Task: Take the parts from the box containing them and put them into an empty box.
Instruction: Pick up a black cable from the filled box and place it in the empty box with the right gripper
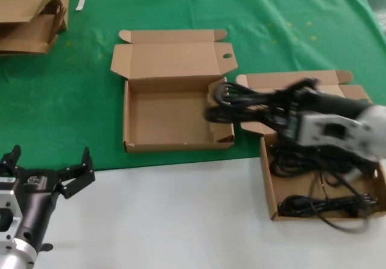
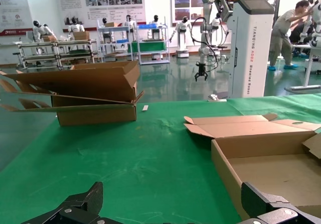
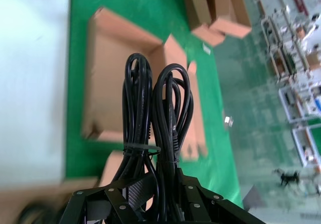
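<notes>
Green cloth over a white table is seen. A coiled black power cord bundle is clamped by the right gripper beside the empty brown cardboard box; the left gripper is spread, holding nothing.

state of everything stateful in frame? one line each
Empty box: lid open, nothing inside.
Source box: lid open, cords lying inside.
Carried cord bundle: coiled, tied, off the table, at the empty box's right wall.
Right gripper: shut on the bundle.
Left gripper: open, holding nothing, over the white table edge.
Cardboard stack: open boxes, far left corner.
</notes>
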Controlling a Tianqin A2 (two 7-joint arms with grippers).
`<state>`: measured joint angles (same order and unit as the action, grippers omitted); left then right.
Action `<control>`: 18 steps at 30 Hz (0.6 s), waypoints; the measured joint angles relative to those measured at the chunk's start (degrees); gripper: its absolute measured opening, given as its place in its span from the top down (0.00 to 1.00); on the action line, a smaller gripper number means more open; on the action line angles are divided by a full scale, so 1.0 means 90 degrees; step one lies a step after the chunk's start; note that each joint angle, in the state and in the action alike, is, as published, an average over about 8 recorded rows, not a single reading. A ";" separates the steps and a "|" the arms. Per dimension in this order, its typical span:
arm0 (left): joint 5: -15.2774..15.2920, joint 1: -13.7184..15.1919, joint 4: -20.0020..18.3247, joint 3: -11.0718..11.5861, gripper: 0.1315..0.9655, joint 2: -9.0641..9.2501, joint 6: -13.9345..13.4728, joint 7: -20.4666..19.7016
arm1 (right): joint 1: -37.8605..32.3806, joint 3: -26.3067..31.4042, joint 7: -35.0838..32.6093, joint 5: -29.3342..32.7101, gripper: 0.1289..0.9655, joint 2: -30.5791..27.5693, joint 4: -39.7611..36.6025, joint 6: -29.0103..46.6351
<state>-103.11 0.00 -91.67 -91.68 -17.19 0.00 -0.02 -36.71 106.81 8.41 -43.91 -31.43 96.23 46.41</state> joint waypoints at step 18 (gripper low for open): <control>0.0000 0.0000 0.0000 0.0000 0.00 0.0000 0.0000 0.0000 | -0.2283 0.1253 -0.1069 0.0641 0.91 0.2782 -0.4238 -0.1109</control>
<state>-103.11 0.00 -91.67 -91.68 -17.19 0.00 -0.02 -57.26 118.09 -1.21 -38.14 -6.39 58.09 36.43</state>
